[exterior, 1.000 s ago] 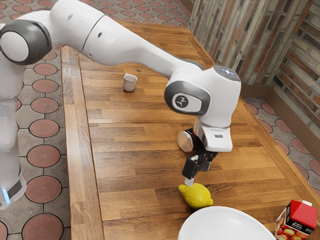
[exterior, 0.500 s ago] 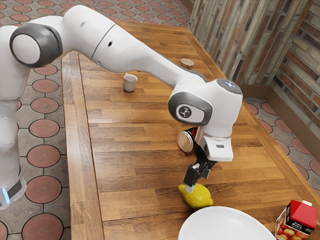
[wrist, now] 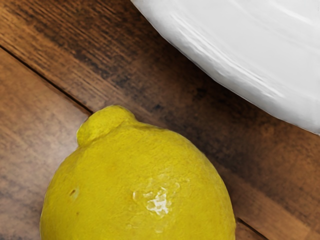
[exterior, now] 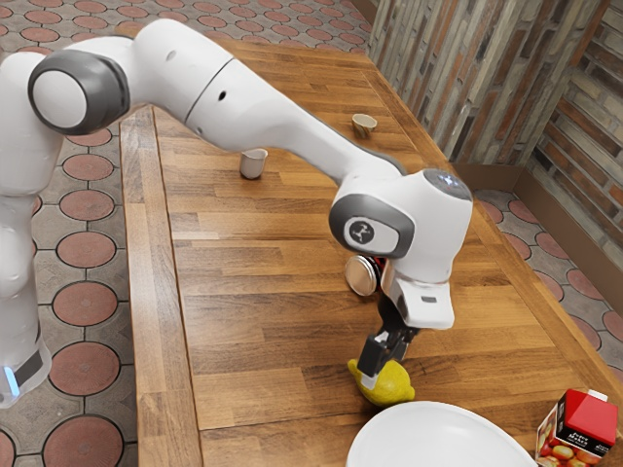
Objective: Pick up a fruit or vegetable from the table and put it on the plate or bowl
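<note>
A small white cup [exterior: 253,162] stands upright at the far left of the brown plank wooden counter [exterior: 243,292], well apart from everything else. Further right, a shallow tan bowl [exterior: 364,124] sits near the counter's far edge. Nearer the camera, a round silvery metal can [exterior: 361,276] lies beside the arm's wrist, partly hidden by it. Just below that, the black two-finger hand [exterior: 382,360] points down at the yellow lemon [exterior: 391,384]. Its fingers are spread and the hand is open, with one finger in front of the fruit's top and the other behind it. The lemon rests on the counter, just beside the rim of the large white plate [exterior: 438,438] on the exterior view's right, not on it. In the wrist view the lemon [wrist: 135,185] lies directly under the hand, its nub end toward the plate [wrist: 240,45], with a strip of bare wood between them. A red juice carton [exterior: 577,428] stands at the far right, near the plate.
</note>
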You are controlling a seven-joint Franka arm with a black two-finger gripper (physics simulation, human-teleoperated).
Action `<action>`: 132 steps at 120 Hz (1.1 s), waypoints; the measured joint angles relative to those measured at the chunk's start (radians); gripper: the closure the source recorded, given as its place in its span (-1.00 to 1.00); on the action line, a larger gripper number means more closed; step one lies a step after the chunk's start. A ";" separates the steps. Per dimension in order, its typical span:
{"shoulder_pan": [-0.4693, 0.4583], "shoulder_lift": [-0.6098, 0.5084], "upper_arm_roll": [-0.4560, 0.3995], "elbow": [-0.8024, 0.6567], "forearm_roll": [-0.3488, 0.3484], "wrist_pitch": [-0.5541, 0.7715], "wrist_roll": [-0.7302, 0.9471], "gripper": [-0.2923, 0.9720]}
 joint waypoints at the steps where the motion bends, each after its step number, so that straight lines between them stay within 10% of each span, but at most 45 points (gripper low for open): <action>1: -0.001 0.001 0.000 0.000 0.000 0.000 0.000 -0.54; 52: -0.016 0.053 0.001 0.011 0.043 0.011 -0.017 -0.47; 93: -0.022 0.076 -0.001 0.039 0.114 0.030 -0.052 0.04; 132: -0.017 -0.066 -0.022 0.166 0.133 -0.077 -0.074 0.04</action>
